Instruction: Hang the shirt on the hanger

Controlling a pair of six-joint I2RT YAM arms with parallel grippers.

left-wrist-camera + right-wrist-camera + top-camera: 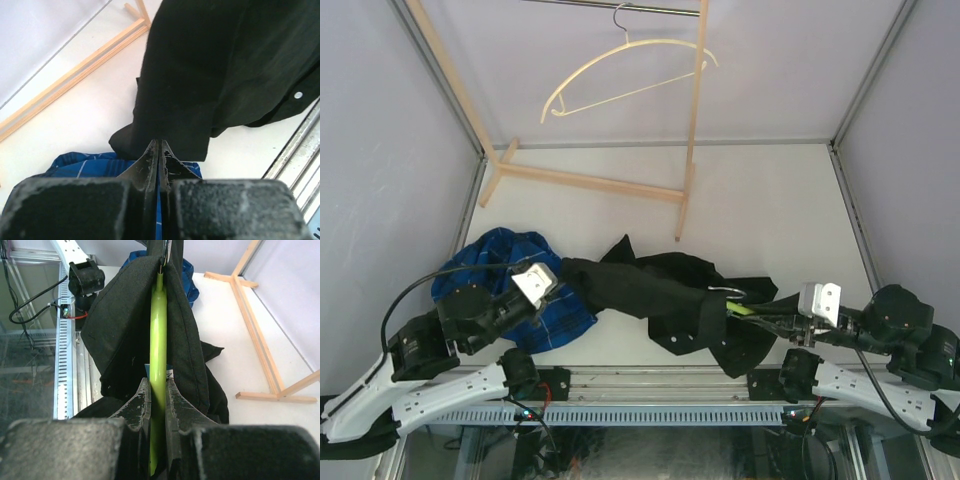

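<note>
The danger is that the left claw [158, 143], clenched tight right at the hem of the shirt [225, 65], has caught too little cloth, if any. It could then slip off on a pull, or drag the shirt off the hanger [158, 330]. The right claw [158, 386] grips that hanger, with the shirt draped over it, along the table's [770, 200] near edge.

White arms [420, 390], black joints [470, 305], black cables [405, 293].

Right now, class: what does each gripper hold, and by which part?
The right gripper clamps the lime-green hanger by its bar, inside the shirt. The left gripper appears to pinch the shirt's edge.
</note>
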